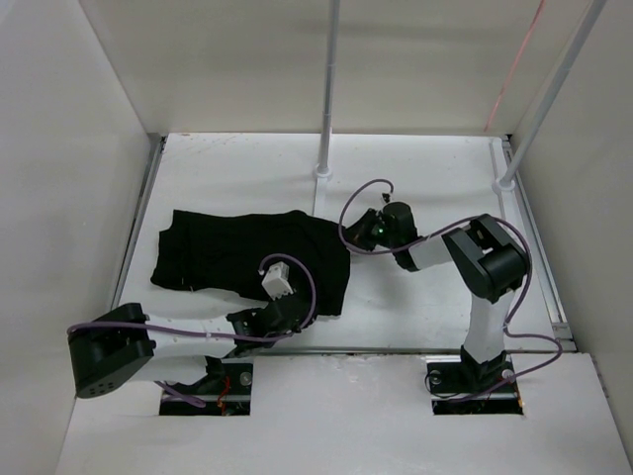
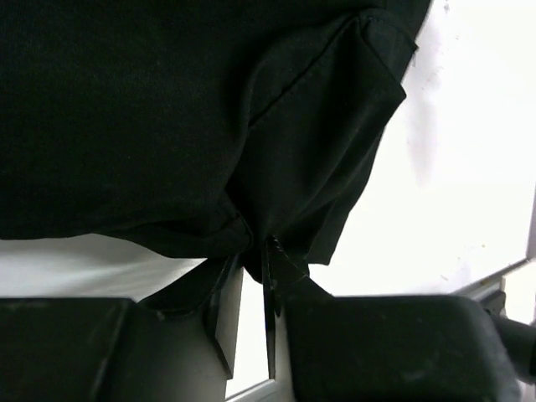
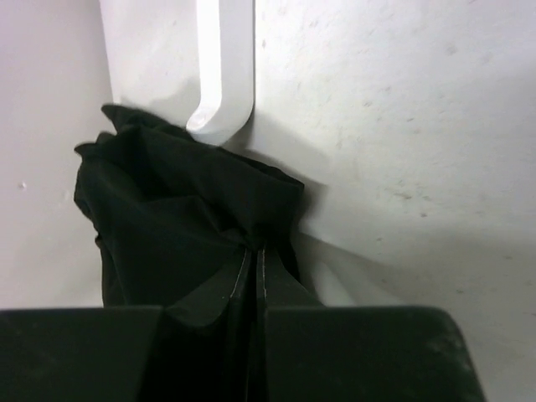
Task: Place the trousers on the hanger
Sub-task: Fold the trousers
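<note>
While the trousers (image 1: 237,257) lie flat on the white table (image 1: 425,188), a bit toward 9 o'clock from the middle, both arms are at them. The left gripper (image 1: 297,315) sits at the 5 o'clock corner of the cloth. In the left wrist view its two fingers (image 2: 219,314) are slightly parted and opening, with black cloth (image 2: 167,126) at their tips. The right gripper (image 1: 352,237) is at the 3 o'clock edge of the trousers. In the right wrist view it (image 3: 254,268) is clamped tight on a bunched-up bit of the cloth (image 3: 167,218). A white pole (image 1: 327,99) stands on the table at 12 o'clock from the trousers, and its foot (image 3: 222,84) is just beside the bunched cloth.
</note>
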Controlling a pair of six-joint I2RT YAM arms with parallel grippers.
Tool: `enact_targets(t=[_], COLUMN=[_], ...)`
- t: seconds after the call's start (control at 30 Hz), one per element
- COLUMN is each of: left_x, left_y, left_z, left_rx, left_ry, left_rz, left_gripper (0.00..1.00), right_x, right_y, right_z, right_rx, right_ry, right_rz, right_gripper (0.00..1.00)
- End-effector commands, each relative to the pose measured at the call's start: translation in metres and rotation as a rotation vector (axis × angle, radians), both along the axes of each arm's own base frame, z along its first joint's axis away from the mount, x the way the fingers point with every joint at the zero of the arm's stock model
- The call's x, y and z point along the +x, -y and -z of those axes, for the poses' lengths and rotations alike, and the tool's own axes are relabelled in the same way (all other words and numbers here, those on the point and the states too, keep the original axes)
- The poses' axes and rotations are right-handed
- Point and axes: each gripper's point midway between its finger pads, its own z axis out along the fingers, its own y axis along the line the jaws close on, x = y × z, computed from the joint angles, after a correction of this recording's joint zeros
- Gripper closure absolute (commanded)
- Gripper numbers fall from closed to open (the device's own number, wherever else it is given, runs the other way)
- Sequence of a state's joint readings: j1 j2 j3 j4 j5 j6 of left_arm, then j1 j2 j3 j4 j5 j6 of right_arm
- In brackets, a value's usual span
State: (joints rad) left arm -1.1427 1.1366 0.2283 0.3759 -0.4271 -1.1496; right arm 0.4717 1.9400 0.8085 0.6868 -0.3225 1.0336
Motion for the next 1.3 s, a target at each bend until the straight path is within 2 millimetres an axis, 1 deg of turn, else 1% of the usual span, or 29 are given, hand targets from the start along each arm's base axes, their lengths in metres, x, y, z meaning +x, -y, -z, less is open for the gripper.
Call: enact_targets(t=[0.0, 0.03, 0.07, 0.1, 0.13, 0.17, 0.2, 0.23, 0.3, 0.4, 0.43, 0.5, 0.53, 0.57, 0.6, 0.63, 0.7, 0.73, 0.77, 0.8, 0.83, 0.87, 0.9, 0.97, 1.03, 1.07, 1.1, 1.17, 1.27], left_x=[-0.006, -0.005, -0.005, -0.006, -0.005, -0.005, -0.005, -0.006, -0.006, -0.008, -0.009, -0.009, -0.009, -0.009, -0.008, -0.006, 0.001, 0.006, 0.016, 0.024, 0.036, 0.049, 0.061, 0.088, 0.117, 0.13, 0.141, 0.157, 0.173], left_y=[0.005, 0.006, 0.008, 0.009, 0.009, 0.008, 0.007, 0.004, -0.007, -0.026, -0.034, -0.051, -0.059, -0.068, -0.076, -0.083, -0.096, -0.1, -0.108, -0.115, -0.124, -0.134, -0.141, -0.152, -0.155, -0.16, -0.169, -0.191, -0.237], left_z=[0.001, 0.001, -0.001, -0.003, -0.006, -0.01, -0.014, -0.017, -0.023, -0.038, -0.045, -0.06, -0.068, -0.077, -0.085, -0.095, -0.114, -0.122, -0.136, -0.144, -0.152, -0.157, -0.159, -0.154, -0.14, -0.129, -0.117, -0.103, -0.089], left_rx=[-0.019, -0.019, -0.019, -0.022, -0.028, -0.031, -0.036, -0.037, -0.012, 0.049, 0.073, 0.121, 0.141, 0.16, 0.174, 0.181, 0.195, 0.193, 0.186, 0.188, 0.193, 0.199, 0.195, 0.193, 0.142, 0.114, 0.093, 0.074, 0.108], left_ry=[-0.01, -0.012, -0.009, -0.006, 0.001, 0.012, 0.022, 0.029, 0.047, 0.089, 0.105, 0.135, 0.149, 0.164, 0.182, 0.2, 0.243, 0.263, 0.299, 0.323, 0.347, 0.361, 0.361, 0.35, 0.325, 0.294, 0.252, 0.195, 0.182], left_rz=[0.012, 0.011, 0.014, 0.018, 0.017, 0.014, 0.011, 0.007, -0.012, -0.044, -0.053, -0.075, -0.085, -0.098, -0.114, -0.133, -0.187, -0.218, -0.285, -0.341, -0.416, -0.493, -0.549, -0.61, -0.6, -0.593, -0.602, -0.64, -0.785], left_gripper=[0.9, 0.87, 0.78, 0.64, 0.48, 0.35, 0.29, 0.25, 0.21, 0.23, 0.25, 0.35, 0.43, 0.52, 0.61, 0.65, 0.68, 0.68, 0.67, 0.65, 0.61, 0.6, 0.59, 0.57, 0.56, 0.56, 0.57, 0.57, 0.56], right_x=[0.026, 0.026, 0.023, 0.021, 0.017, 0.013, 0.008, 0.004, -0.002, -0.012, -0.014, -0.026, -0.034, -0.042, -0.053, -0.065, -0.081, -0.085, -0.09, -0.093, -0.099, -0.102, -0.105, -0.108, -0.108, -0.108, -0.107, -0.105, -0.106], right_y=[0.013, 0.015, 0.016, 0.015, 0.016, 0.018, 0.021, 0.024, 0.035, 0.053, 0.057, 0.056, 0.051, 0.042, 0.03, 0.015, -0.01, -0.016, -0.026, -0.032, -0.043, -0.048, -0.054, -0.06, -0.06, -0.058, -0.053, -0.045, -0.039], right_z=[-0.024, -0.026, -0.029, -0.032, -0.036, -0.041, -0.047, -0.054, -0.069, -0.094, -0.101, -0.109, -0.111, -0.113, -0.114, -0.112, -0.102, -0.098, -0.09, -0.087, -0.083, -0.081, -0.08, -0.075, -0.056, -0.045, -0.036, -0.023, -0.012], right_rx=[0.02, 0.016, 0.014, 0.015, 0.011, 0.004, -0.008, -0.02, -0.05, -0.113, -0.13, -0.172, -0.185, -0.188, -0.19, -0.194, -0.209, -0.212, -0.213, -0.208, -0.199, -0.193, -0.184, -0.186, -0.208, -0.211, -0.217, -0.226, -0.235], right_ry=[0.076, 0.082, 0.091, 0.096, 0.103, 0.113, 0.127, 0.141, 0.176, 0.243, 0.261, 0.283, 0.287, 0.288, 0.294, 0.295, 0.288, 0.282, 0.268, 0.261, 0.26, 0.258, 0.259, 0.254, 0.214, 0.179, 0.149, 0.112, 0.084], right_rz=[0.1, 0.104, 0.096, 0.086, 0.073, 0.065, 0.061, 0.063, 0.084, 0.131, 0.141, 0.129, 0.106, 0.074, 0.029, -0.019, -0.095, -0.112, -0.136, -0.153, -0.183, -0.198, -0.214, -0.223, -0.222, -0.219, -0.206, -0.184, -0.165], right_gripper=[0.91, 0.83, 0.63, 0.51, 0.39, 0.33, 0.29, 0.27, 0.27, 0.3, 0.33, 0.52, 0.64, 0.73, 0.77, 0.8, 0.82, 0.83, 0.84, 0.84, 0.84, 0.84, 0.84, 0.84, 0.84, 0.84, 0.83, 0.83, 0.83])
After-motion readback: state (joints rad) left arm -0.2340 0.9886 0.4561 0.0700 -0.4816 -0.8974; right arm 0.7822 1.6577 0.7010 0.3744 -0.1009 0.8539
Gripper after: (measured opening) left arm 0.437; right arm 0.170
